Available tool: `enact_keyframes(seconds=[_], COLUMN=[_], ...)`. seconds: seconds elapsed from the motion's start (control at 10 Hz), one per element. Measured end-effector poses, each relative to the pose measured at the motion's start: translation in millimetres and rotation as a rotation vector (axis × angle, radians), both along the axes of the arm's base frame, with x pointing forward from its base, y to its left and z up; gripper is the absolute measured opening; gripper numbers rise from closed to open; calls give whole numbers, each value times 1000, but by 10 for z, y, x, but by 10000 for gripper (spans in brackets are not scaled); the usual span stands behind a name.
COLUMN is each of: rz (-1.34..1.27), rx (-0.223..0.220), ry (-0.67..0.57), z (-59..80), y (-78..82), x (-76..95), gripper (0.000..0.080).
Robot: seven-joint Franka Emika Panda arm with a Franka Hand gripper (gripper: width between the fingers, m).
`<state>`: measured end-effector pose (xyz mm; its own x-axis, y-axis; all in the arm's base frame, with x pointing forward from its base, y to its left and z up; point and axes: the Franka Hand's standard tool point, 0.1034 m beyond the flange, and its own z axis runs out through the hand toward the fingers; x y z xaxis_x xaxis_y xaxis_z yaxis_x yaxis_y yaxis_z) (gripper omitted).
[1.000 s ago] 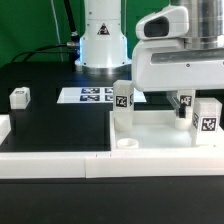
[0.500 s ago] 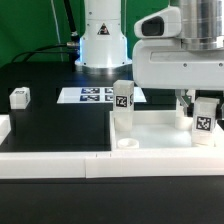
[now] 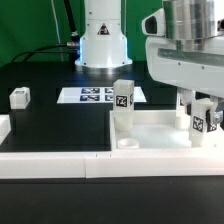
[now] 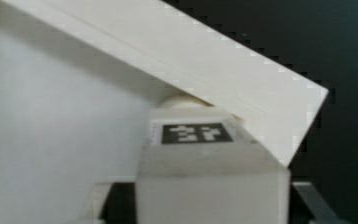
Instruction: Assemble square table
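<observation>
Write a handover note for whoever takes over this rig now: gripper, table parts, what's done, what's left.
Gripper: shut on a small white tagged leg peg, held upright at the near corner, on the exterior view's right, of the large white square plastic panel; seating unclear.
Done: a second white leg peg stands at the panel's far corner on the exterior view's left.
Left: a third white leg peg lies loose on the black table; the round front socket is empty; a fourth peg stands at the panel's far right corner, behind the held one.

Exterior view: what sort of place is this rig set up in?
Probably a robotics lab test bench: a black work surface edged by white bars, the marker board fixed on it, and the arm's base behind.
</observation>
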<state>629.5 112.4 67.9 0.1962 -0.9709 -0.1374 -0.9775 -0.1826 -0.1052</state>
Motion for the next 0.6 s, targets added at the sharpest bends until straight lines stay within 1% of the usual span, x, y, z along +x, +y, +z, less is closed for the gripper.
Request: enact_keyframes(seconds=[0.2,0.3,0.4,0.5,0.6], rz=[-207,-243,-218,-147,72], rx=[42,50,48,39,8], ry=[12,16,12,1,-34], z=[-1,-1,-3,-10,-8], y=[-7,-6,-4,-6,-3], x=[-7,-10,-11,-13,-12], gripper=[294,294,348,348,530])
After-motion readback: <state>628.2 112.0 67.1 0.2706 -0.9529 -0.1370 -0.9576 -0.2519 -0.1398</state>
